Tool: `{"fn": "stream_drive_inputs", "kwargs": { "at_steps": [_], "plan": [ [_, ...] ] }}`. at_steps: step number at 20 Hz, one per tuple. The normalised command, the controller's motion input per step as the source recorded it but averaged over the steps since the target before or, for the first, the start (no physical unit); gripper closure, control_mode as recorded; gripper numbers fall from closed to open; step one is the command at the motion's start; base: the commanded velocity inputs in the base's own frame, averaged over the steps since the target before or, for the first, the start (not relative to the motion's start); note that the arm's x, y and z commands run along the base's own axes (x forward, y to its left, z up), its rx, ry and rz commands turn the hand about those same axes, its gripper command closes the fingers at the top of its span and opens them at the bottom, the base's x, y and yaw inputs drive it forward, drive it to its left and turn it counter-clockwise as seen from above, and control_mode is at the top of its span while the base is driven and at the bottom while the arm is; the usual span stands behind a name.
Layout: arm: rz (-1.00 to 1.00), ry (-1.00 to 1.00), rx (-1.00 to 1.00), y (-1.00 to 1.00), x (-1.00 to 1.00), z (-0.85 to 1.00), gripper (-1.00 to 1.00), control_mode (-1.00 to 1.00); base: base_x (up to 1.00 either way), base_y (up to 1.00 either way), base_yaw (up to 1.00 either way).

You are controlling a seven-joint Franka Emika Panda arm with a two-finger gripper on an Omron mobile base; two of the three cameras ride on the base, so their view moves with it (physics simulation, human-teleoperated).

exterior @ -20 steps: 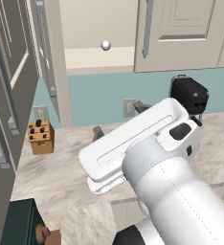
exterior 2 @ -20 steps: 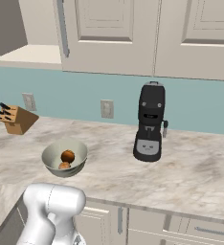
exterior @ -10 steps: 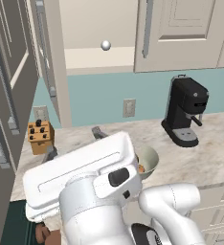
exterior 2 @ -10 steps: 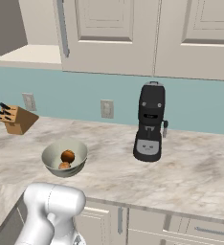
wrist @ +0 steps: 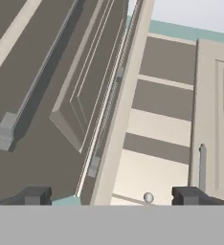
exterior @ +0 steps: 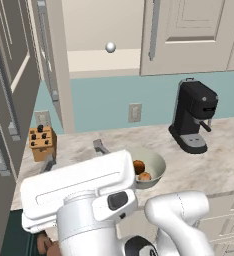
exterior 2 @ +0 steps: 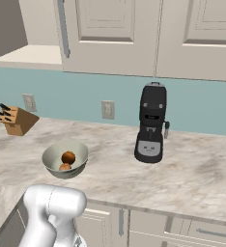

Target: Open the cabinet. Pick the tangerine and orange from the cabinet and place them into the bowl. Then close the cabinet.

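The cabinet [exterior: 189, 30] has its left door [exterior: 54, 65] swung out towards me and its right door [exterior 2: 110, 29] shut. On the counter stands the bowl [exterior: 156, 159], also seen in the right base view [exterior 2: 52, 157]. Two round orange-brown fruits lie in it, one fruit [exterior: 139, 166] touching the other fruit [exterior: 145, 176]; I cannot tell tangerine from orange. My gripper [wrist: 113, 196] is open and empty, low in front of the counter. It looks up at the open door's edge [wrist: 123, 105] and the cream inside.
A black coffee machine [exterior: 194, 120] stands right of the bowl. A knife block [exterior: 41, 142] sits at the counter's left. The dark grey tall cabinet [exterior: 4, 100] is close on the left. A small grey ball [exterior: 110, 47] rests on the cabinet shelf.
My arm has swung down and to the left, uncovering the bowl in the left base view. The bowl, fruits and doors have not moved.
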Motion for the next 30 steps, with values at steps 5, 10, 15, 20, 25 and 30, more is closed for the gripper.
{"fn": "stream_drive_inputs", "kwargs": {
  "at_steps": [5,10,15,20,25,30],
  "plan": [
    [-0.09,0.00,0.00,0.09,0.55,0.03,-1.00,-1.00,0.00,0.00,0.00],
    [-0.15,-0.06,0.00,0.17,0.65,0.00,-1.00,-1.00,0.00,0.00,0.00],
    [-0.21,-0.19,0.00,0.02,0.58,0.00,-1.00,-1.00,0.00,0.00,0.00],
    [-0.27,-0.23,0.00,0.00,0.74,-0.04,-1.00,-1.00,0.00,0.00,0.00],
    [-0.30,-0.11,0.01,0.00,0.93,-0.03,-1.00,-1.00,0.00,0.00,0.00],
    [-0.30,0.01,0.10,-0.15,1.00,0.00,-1.00,-1.00,0.00,0.00,0.00]
  ]
}}
